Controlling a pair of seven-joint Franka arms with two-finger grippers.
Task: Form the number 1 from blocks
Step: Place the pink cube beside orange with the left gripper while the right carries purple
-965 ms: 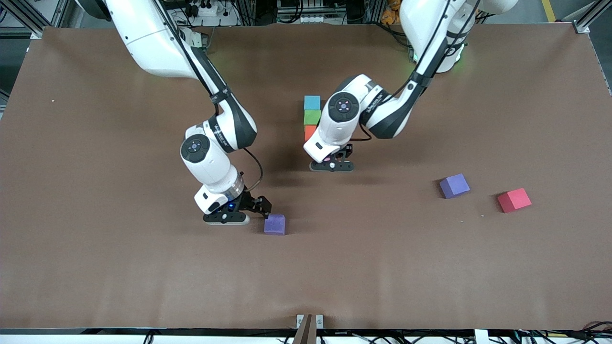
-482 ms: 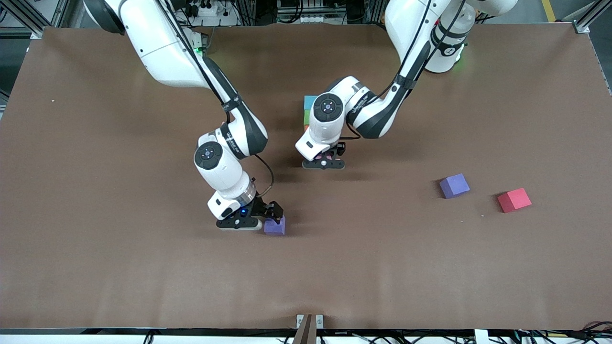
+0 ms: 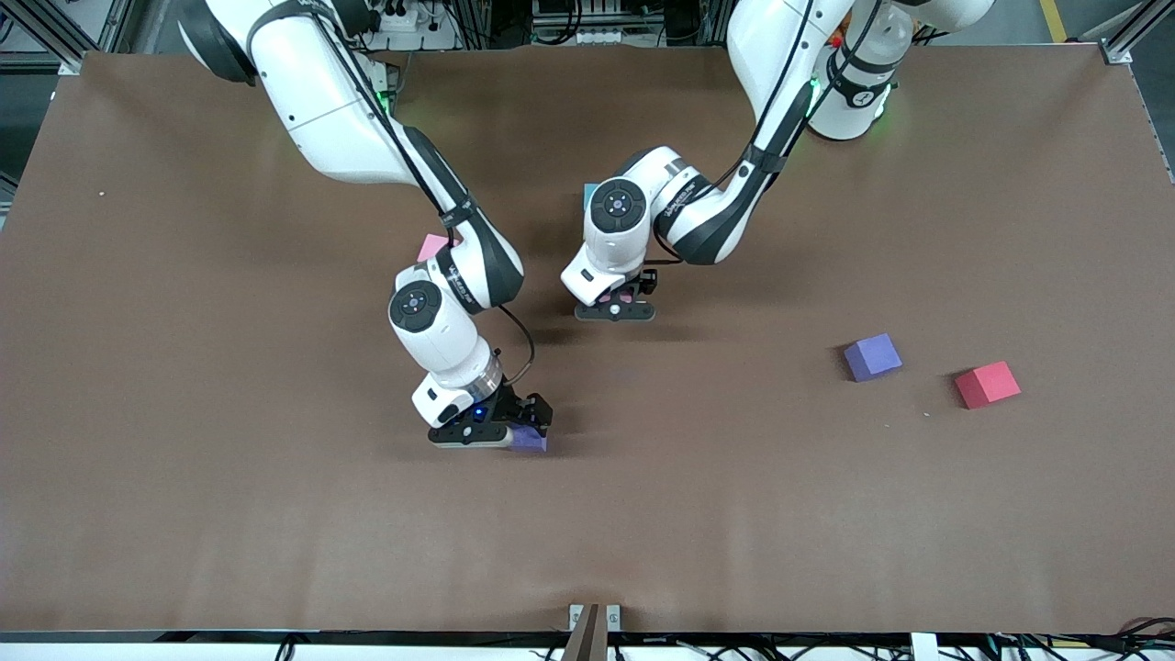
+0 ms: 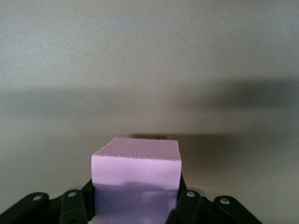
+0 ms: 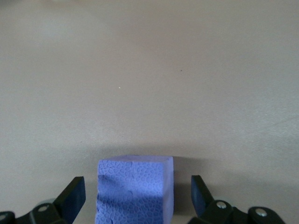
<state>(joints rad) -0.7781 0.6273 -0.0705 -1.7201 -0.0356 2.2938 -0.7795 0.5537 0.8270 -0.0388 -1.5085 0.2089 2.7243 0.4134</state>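
My right gripper [image 3: 525, 426] is low on the table and open, its jaws on either side of a purple block [image 3: 531, 443]. The right wrist view shows that purple block [image 5: 135, 191] between the fingers [image 5: 72, 198] with a gap on each side. My left gripper [image 3: 617, 303] is shut on a pink block [image 4: 135, 172], which shows as a small pink patch [image 3: 625, 296] under the wrist. Just beside it, a blue block [image 3: 587, 194] peeks out past the left arm, which hides whatever lies next to it. Another pink block [image 3: 431, 246] lies by the right arm's forearm.
A second purple block [image 3: 872, 356] and a red block [image 3: 987, 384] lie loose toward the left arm's end of the brown table [image 3: 229, 514]. Both forearms cross the middle of the table.
My right gripper has slid sideways until its open jaws stand around the purple block. The left gripper has shifted a little toward the right arm's end. A pink block has come into view by the right forearm.
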